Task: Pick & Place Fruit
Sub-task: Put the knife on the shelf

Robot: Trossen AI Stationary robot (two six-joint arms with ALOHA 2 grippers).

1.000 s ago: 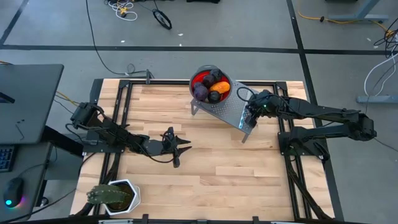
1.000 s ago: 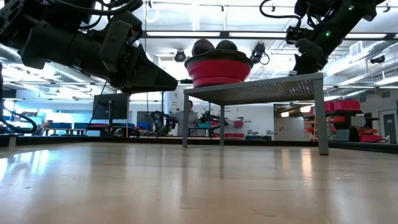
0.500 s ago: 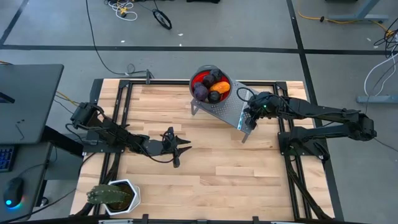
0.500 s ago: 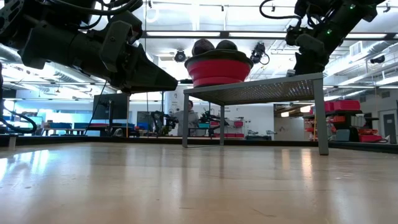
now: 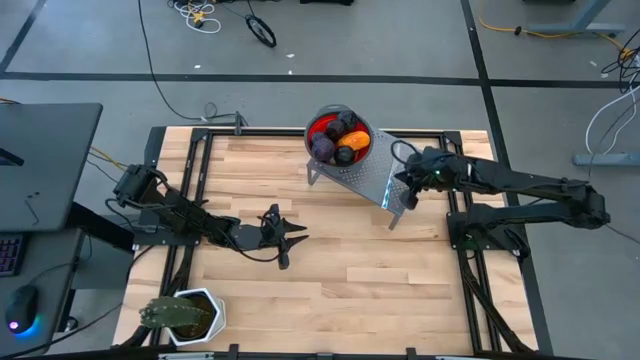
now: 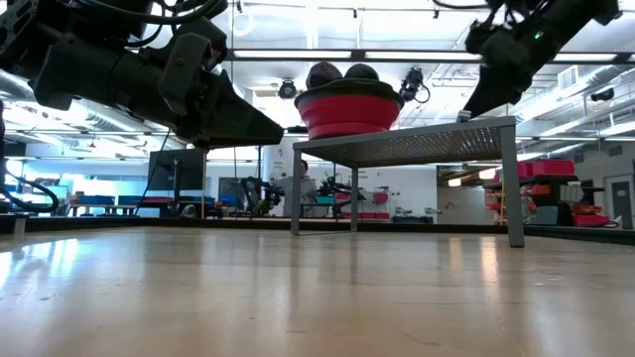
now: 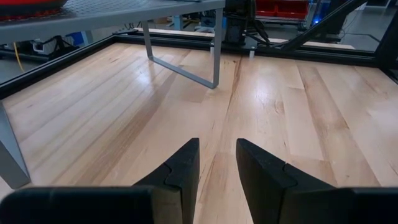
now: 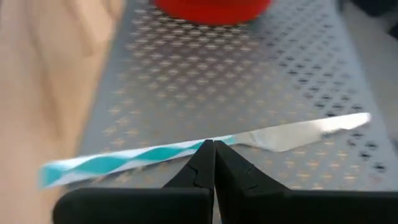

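Observation:
Several toy fruits (image 5: 338, 140), purple, orange and near-black, lie in a red bowl (image 5: 312, 128) on a perforated metal stand (image 5: 365, 178) at the table's far middle. A knife (image 8: 292, 134) with a teal-striped handle (image 8: 106, 165) lies flat on the stand's top. My right gripper (image 8: 213, 144) is shut and slants down over the stand's right end (image 5: 405, 195), its tips at the knife's middle. My left gripper (image 5: 298, 237) hovers open over bare wood left of centre, with nothing between its fingers (image 7: 186, 163). My right gripper's shut fingertips (image 8: 205, 152) stand where the knife's handle meets its blade (image 8: 239, 140), coming from the table's right side and slanting down. The knife lies across them, flat on the stand. Whether the tips touch the knife I cannot tell.
The stand rests on thin metal legs (image 6: 513, 183), with open space under it. A spiky green plant in a white pot (image 5: 182, 315) sits at the near left corner. Black frame rails (image 5: 195, 190) run along the table's sides. Bare wood (image 5: 360, 270) fills the middle and near part.
My right gripper has tipped a little and drawn slightly back toward the table's right edge and up, staying shut. The bowl, fruits and stand have kept still.

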